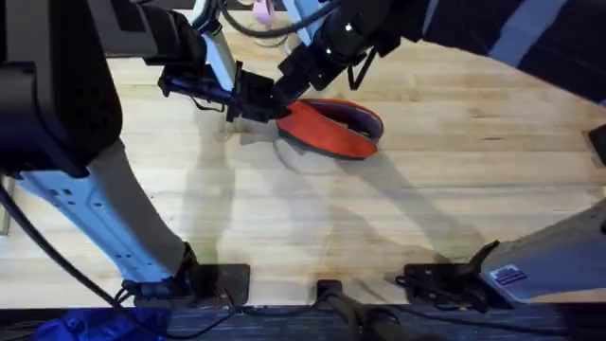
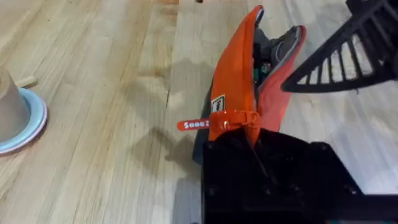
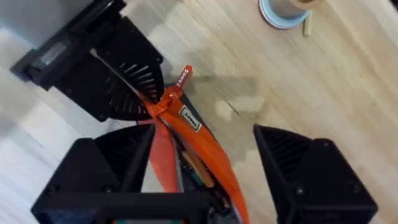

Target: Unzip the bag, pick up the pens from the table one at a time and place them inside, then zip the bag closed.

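Note:
The orange bag point(image 1: 327, 131) lies on the table point(image 1: 454, 189) at the far middle, unzipped, its mouth gaping. My left gripper point(image 1: 254, 102) is shut on the bag's left end, right by the orange zipper pull point(image 2: 199, 124). In the left wrist view the left gripper point(image 2: 255, 140) pinches that end. My right gripper point(image 1: 289, 87) hovers over the same end. In the right wrist view the right gripper point(image 3: 205, 134) is open, its fingers point(image 3: 311, 174) spread to either side of the bag's orange wall point(image 3: 205, 146). Inside the mouth, ends of pens point(image 3: 194, 167) show, green and orange-brown point(image 2: 260, 67).
A small round cup on a pale blue disc point(image 2: 15, 118) stands on the table beyond the bag's left end, with a pale stick point(image 2: 26, 81) beside it. Bare wood stretches across the near half of the table.

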